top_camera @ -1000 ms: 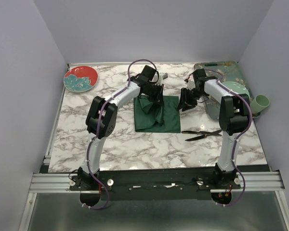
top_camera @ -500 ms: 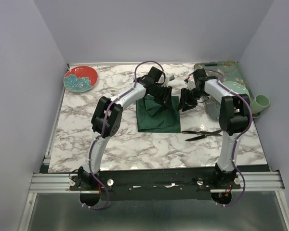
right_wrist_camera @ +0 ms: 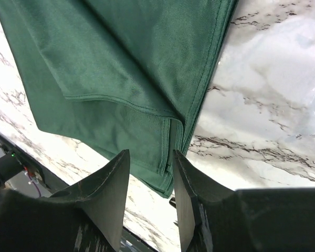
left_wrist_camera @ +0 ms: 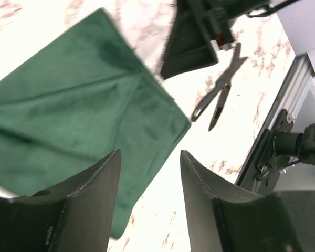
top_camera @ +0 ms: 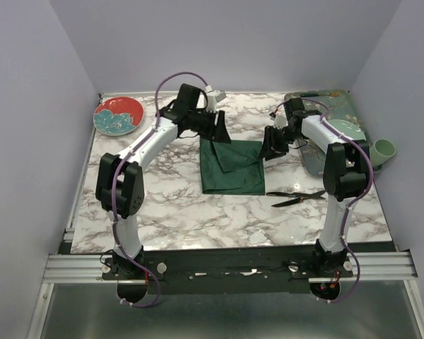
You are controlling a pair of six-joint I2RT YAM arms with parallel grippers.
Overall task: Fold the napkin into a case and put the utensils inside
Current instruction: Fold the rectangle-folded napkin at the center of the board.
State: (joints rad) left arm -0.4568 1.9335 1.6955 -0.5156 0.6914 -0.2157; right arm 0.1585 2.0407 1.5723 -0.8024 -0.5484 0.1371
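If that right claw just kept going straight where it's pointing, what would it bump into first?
Most likely the napkin: in the right wrist view its folded edge lies straight ahead of the right gripper, framed by the open jaws, with the marble table beneath. Depth is unclear.

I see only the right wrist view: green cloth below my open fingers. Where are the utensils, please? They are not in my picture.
Observer: The utensils lie on the marble table, nearer to the arm bases than the right gripper, and apart from the napkin, off its near right corner.
Operator: Thank you. Does the left gripper hold the cloth?
Observer: No. The left gripper is open with nothing between its fingers, in the air near the napkin's far left corner.
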